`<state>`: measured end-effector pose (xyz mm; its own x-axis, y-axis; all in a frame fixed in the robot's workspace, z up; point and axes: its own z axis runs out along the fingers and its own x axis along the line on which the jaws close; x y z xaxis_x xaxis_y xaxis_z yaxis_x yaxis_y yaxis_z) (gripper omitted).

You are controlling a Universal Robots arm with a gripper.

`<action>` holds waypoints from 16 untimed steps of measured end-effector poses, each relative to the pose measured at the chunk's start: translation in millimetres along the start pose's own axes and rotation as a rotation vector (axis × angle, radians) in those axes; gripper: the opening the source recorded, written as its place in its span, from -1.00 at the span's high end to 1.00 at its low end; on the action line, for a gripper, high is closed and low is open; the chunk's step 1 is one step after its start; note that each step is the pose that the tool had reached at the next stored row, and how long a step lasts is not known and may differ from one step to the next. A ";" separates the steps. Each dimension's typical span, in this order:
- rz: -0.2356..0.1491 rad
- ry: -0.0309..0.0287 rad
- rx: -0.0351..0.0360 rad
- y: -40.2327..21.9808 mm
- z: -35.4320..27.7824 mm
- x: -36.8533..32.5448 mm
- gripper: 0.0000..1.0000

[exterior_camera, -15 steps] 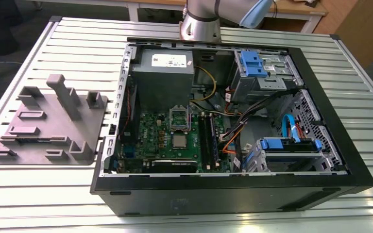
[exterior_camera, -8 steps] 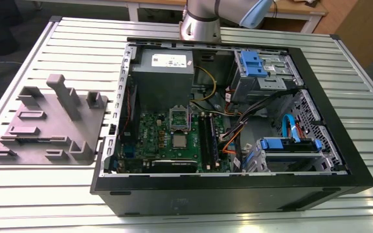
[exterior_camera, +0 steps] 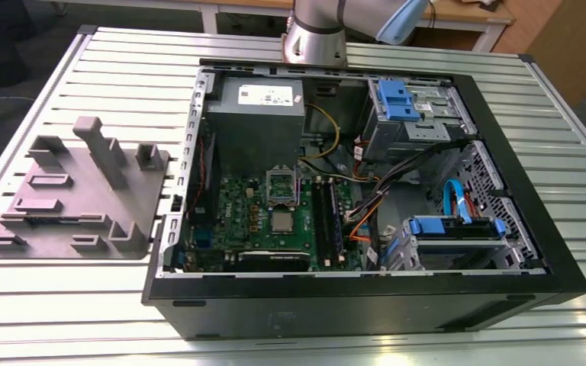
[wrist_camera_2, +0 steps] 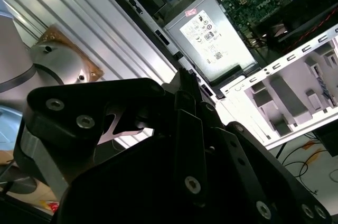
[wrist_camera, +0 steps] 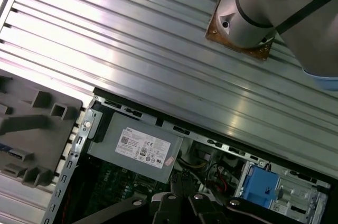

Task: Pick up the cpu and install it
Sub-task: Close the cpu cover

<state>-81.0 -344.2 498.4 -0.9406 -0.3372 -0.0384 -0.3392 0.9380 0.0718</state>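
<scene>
Tool: I am holding my black linkage gripper above the rear wall of the case, with the power supply under it in both wrist views.
Tool state: the gripper is clenched, with nothing in it.
Task part: the cpu, a small flat square chip with a silvery-grey metal top, is lying flat on the green motherboard. It is just beside the foot of the upright rectangular metal socket frame. My gripper is not touching it.
Enclosure: the black open-sided computer case is lying on its side on the slatted aluminium table.
Power supply: the grey metal box with a white label is sitting against the case's rear wall, next to the motherboard.
Drive bay: a blue plastic caddy is sitting in the case corner toward the exterior view's right.
Fixture: the grey moulded plastic fixture plate is resting on the table beside the case, on the exterior view's left.
Arm base: my silver-grey base joint is standing on the table behind the case.
</scene>
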 end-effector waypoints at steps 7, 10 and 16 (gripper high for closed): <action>0.000 0.0000 0.0003 -8.9 3.2 2.9 0.79; 0.000 0.0002 0.0005 -13.3 4.4 4.1 0.79; 0.000 0.0004 0.0012 -21.1 8.9 6.8 0.79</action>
<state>-80.1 -365.6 487.8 -0.9407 -0.3371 -0.0379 -0.3390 0.9381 0.0707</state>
